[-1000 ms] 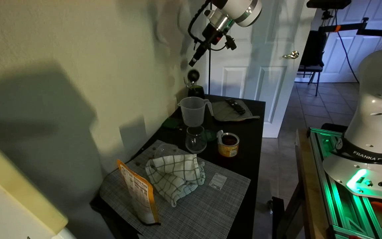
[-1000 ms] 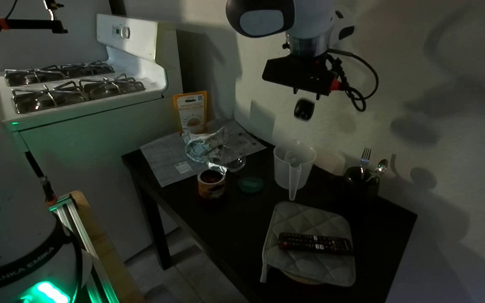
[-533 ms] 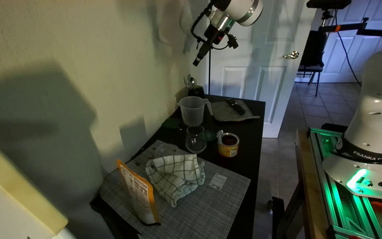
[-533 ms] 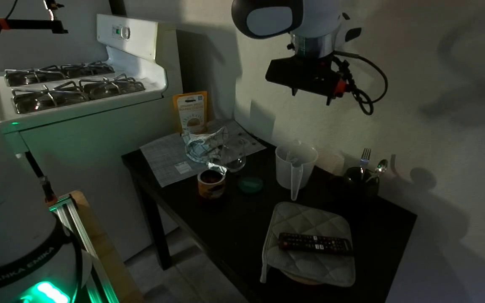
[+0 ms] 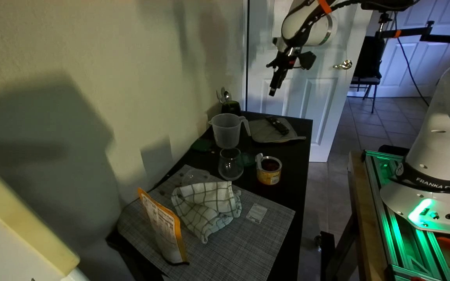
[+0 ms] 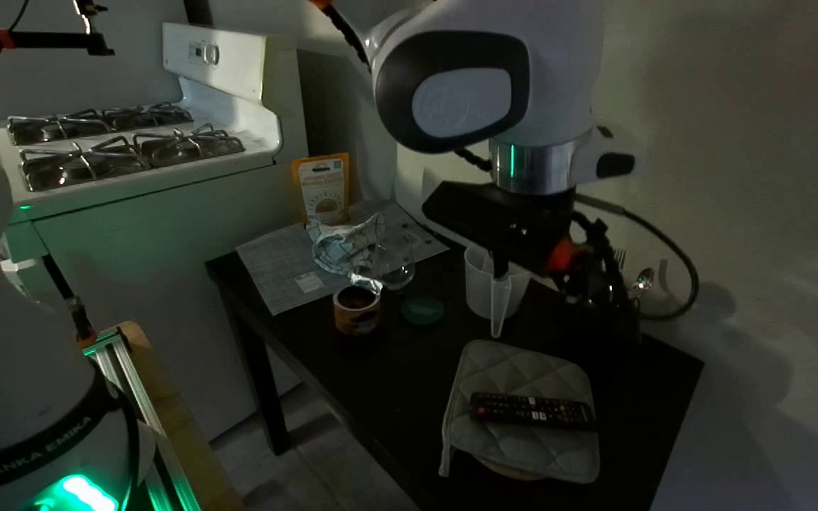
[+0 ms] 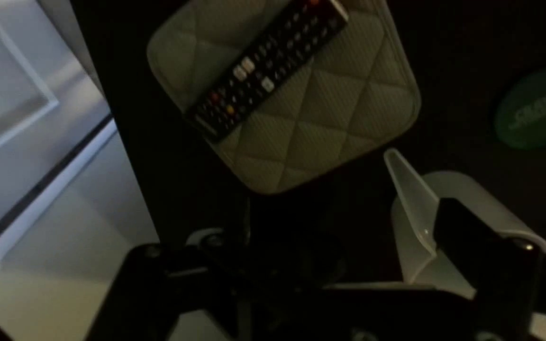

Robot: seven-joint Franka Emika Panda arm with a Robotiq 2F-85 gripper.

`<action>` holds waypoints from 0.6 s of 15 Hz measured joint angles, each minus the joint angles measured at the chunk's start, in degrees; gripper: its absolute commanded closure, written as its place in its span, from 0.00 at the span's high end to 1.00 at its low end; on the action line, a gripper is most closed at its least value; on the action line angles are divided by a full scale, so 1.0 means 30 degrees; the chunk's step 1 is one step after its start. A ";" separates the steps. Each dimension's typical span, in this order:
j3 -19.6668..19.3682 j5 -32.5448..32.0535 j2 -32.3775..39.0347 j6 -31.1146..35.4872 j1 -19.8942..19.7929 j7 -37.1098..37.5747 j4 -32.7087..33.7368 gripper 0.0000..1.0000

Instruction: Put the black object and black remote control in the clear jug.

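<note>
A wall [image 5: 92, 58] runs along one long edge of the bench [image 6: 395, 376]; past its two ends stand a door [image 5: 315, 109] and a stove [image 6: 167, 206]. A grey mat [image 5: 244, 249] covers most of the stove end. High above the door end hangs the gripper [image 5: 272, 93], its fingers [image 7: 477, 246] spread wide apart. Below it, near the door edge, lies a quilted pot holder [image 6: 522, 365]. On the mat are a crumpled checked towel [image 5: 209, 207] and, upright near the stove edge, a pouch [image 6: 324, 188]. The jug [image 5: 227, 132] stands upright near the wall edge, its handle toward the pot holder. Near it, on the stove side, is a glass [image 5: 231, 168]; an opened can [image 5: 268, 171] stands toward the robot-side edge. A dark cup [image 5: 231, 108] occupies the wall-and-door corner. The remote [image 6: 533, 411] lies on the pot holder; where the black object is, I cannot tell. A green lid [image 6: 422, 311] lies flat between can and jug. A fork [image 6: 620, 259] and a spoon [image 6: 643, 279] stand in the cup.
</note>
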 measured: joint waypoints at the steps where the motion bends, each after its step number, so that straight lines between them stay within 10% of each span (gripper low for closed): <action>1: -0.0113 0.0667 -0.0011 -0.0591 -0.0438 -0.0152 -0.0148 1.00; 9: -0.0531 0.3336 0.0946 -0.0561 -0.2328 0.0616 -0.0140 1.00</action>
